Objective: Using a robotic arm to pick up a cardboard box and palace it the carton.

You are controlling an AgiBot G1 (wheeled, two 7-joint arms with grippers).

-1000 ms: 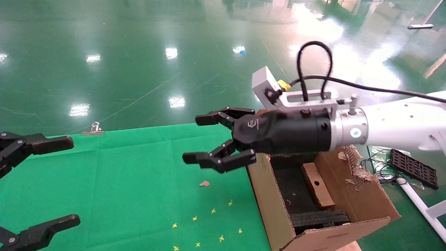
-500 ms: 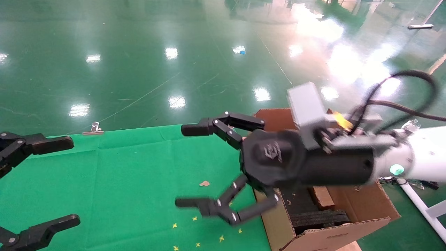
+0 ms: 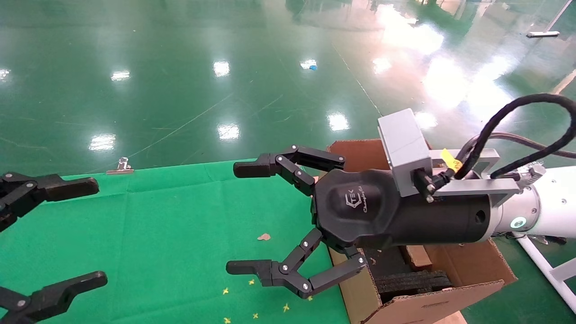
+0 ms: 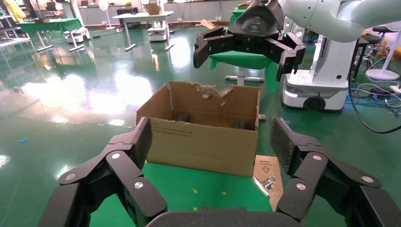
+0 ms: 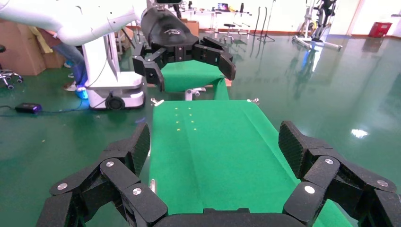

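Note:
My right gripper (image 3: 241, 218) on the white robotic arm (image 3: 549, 207) hangs open and empty over the green cloth, just left of the carton (image 3: 432, 303). The carton is a big corrugated box with black foam inserts, and it also shows in the left wrist view (image 4: 203, 142). The slim cardboard box (image 3: 417, 256) lies inside the carton, mostly hidden under my right wrist. My left gripper (image 3: 90, 231) is open and empty at the table's left edge. In the left wrist view my left gripper (image 4: 213, 137) faces the carton with the right gripper (image 4: 246, 47) above it.
A green cloth (image 3: 157, 216) covers the table, with small yellow marks (image 3: 252, 282) and a cardboard scrap (image 3: 264, 236) on it. A binder clip (image 3: 120, 166) sits at the far edge. A white frame (image 3: 540, 265) stands on the floor to the right.
My right arm has risen and drawn back toward the carton, its wrist has turned and its fingers have stayed open. The left gripper has barely shifted.

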